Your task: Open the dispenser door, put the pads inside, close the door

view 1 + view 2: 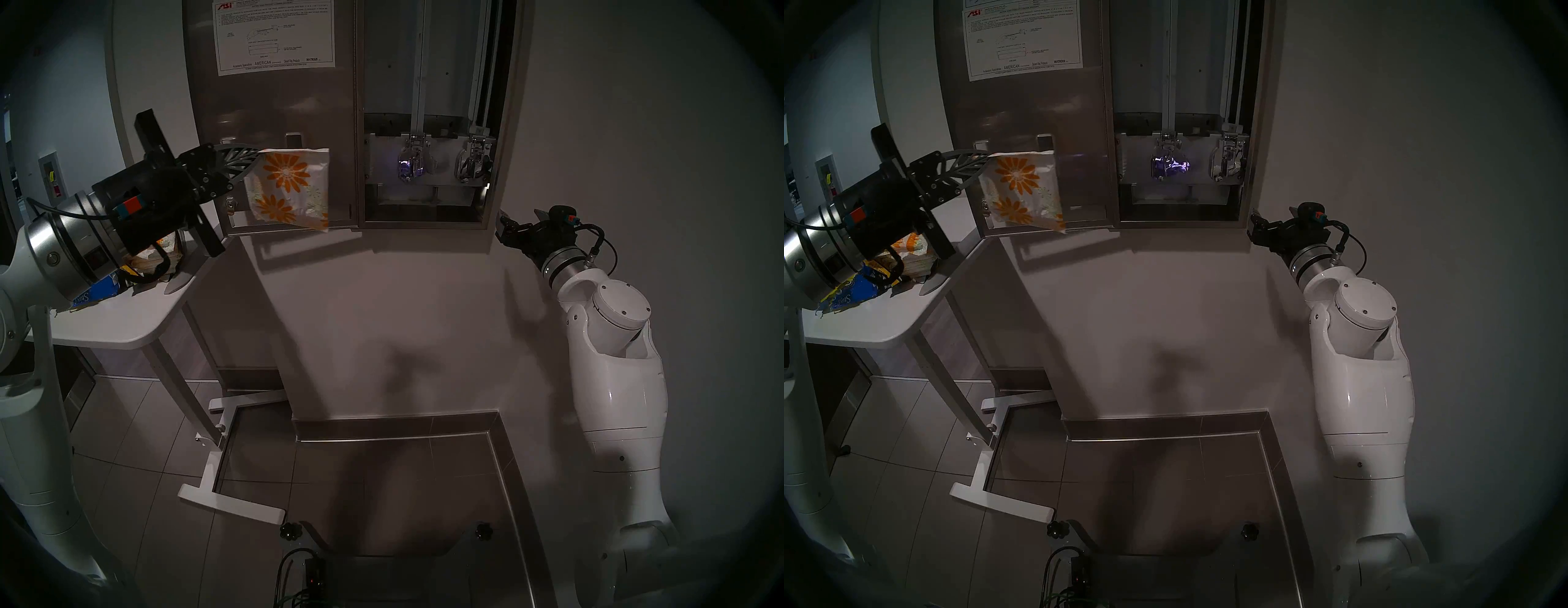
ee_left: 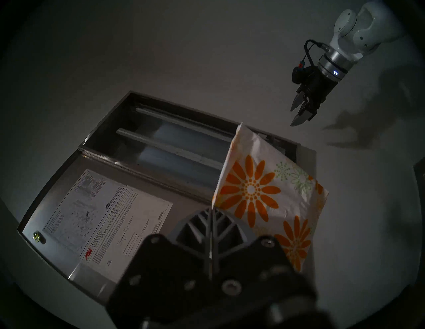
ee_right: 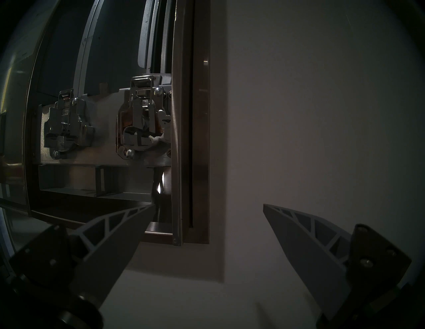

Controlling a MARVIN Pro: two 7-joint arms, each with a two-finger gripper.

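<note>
In front of the open dispenser door (image 1: 275, 106), a flowered pad (image 1: 292, 187) is pinched by its corner in the left gripper (image 1: 254, 159), hanging free for insertion into the dispenser (image 1: 428, 63); the right gripper (image 3: 208, 206) is held wide, empty.

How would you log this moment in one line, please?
door: open | left gripper: holding pad | right gripper: open, empty

The dispenser door (image 1: 271, 119) hangs open left of the dispenser (image 1: 428, 127); a pad (image 1: 292, 187) hangs before the door, the tabletop (image 1: 127, 318) lower left.

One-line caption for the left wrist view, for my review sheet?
Left tool pinches a flower-print pad by its corner before the open dispenser; right tool waits open beside it.
</note>
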